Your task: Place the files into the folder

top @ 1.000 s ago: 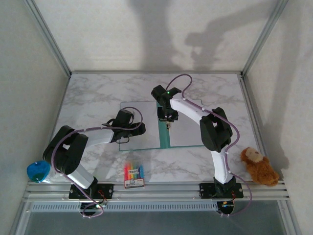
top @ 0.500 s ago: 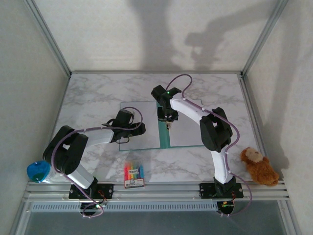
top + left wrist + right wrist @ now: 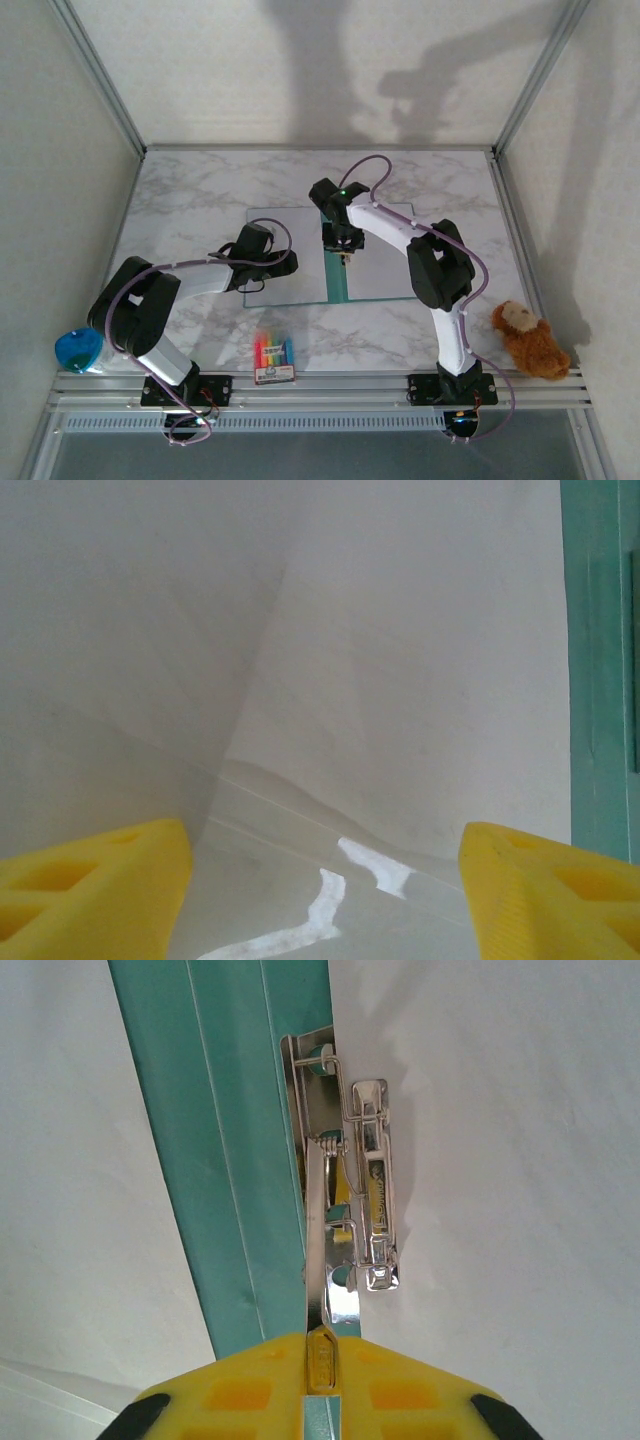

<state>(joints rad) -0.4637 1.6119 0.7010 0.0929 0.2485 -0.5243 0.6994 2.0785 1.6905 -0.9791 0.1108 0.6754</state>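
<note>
Folder [image 3: 335,282] open flat, teal, metal clip [image 3: 366,1200], pale files [image 3: 300,235] apparently inside

Folder [image 3: 337,285] open on table [image 3: 200,190]; files [image 3: 300,235] lying on both panels.

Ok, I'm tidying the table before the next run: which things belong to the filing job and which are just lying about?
Job: folder, paper sheets, clip by the spine, pinched by the right gripper; left gripper, open above the sheets.
Lying about: crayon box, toy bear, blue object at the near-left corner.
</note>
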